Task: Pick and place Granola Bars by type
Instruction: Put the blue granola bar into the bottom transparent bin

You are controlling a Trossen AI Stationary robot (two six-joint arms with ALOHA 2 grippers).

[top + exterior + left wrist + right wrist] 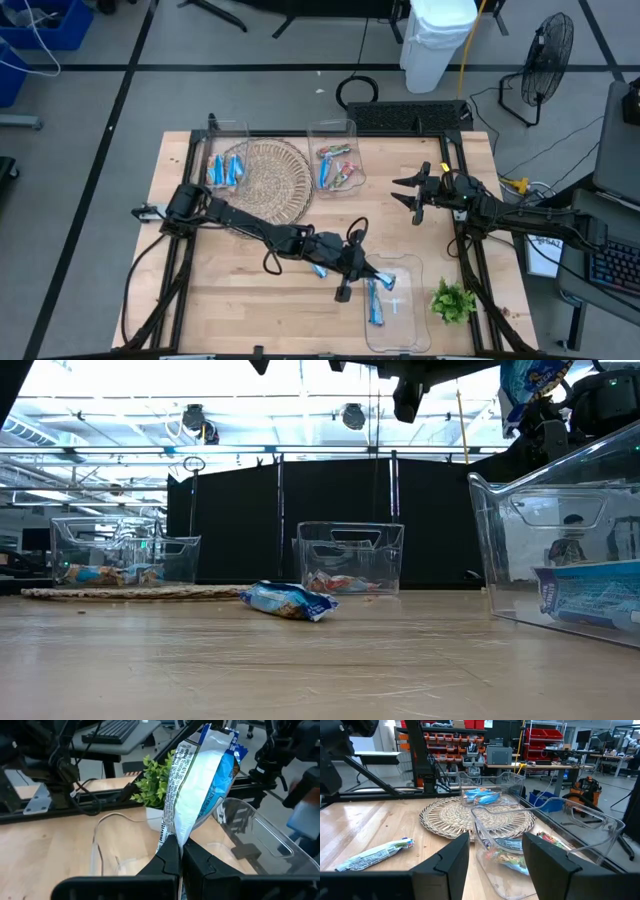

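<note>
On the wooden table [220,290], from left to right: a clear bin [225,160] at the far left corner holds blue-wrapped bars [226,170], and beside it lies a round woven mat [268,178]. Next comes a second clear bin [336,160] with mixed blue and reddish bars [338,172]. Nearer the middle, one loose blue bar [288,600] lies flat on the wood, apart from any bin, just by my left arm. My left gripper [181,851] is clenched on the lower edge of a blue-and-white bar [202,780], which stands upright above my pinched jaws, raised over the near clear tray [398,305]; another blue bar [376,308] already lies in that tray. A small green plant [453,301] stands just right of the tray. My right gripper [420,195] waits above the table's right side, jaws partly open and grasping nothing.
</note>
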